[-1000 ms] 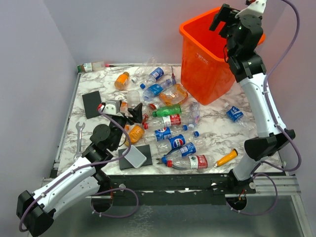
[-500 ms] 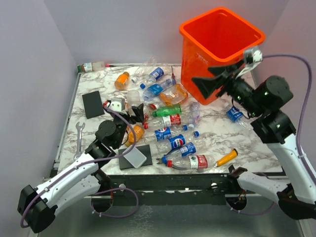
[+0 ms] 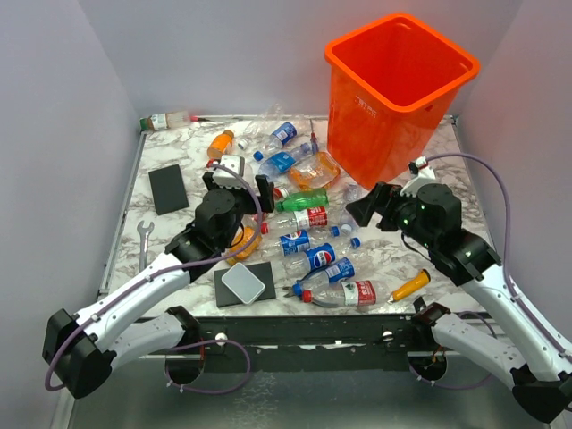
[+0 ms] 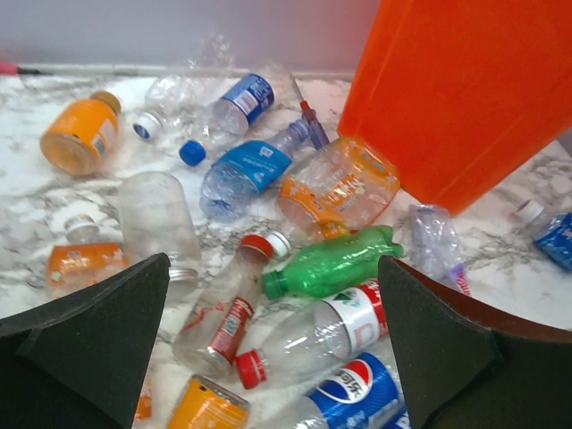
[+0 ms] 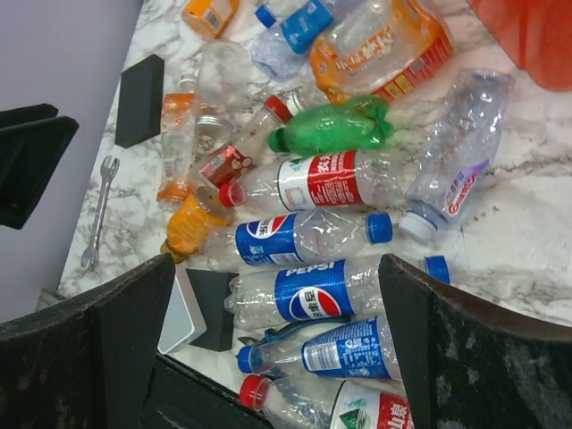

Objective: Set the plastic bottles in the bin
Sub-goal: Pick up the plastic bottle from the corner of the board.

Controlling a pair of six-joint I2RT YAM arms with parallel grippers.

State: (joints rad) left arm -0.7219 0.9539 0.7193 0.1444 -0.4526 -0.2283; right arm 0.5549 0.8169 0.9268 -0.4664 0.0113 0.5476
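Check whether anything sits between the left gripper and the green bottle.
Nothing covers the green bottle; it lies in plain view ahead of the open left gripper. A clear red-capped bottle lies close against its cap end and a red-labelled bottle alongside, so a grasp could catch those.

pale lilac walls [image 3: 63, 116] enclose a marbled tabletop [image 3: 447, 241].

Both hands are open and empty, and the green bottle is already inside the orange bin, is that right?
No. The green bottle lies on the table, outside the orange bin; the left wrist view shows it. The left hand and right hand are open and empty.
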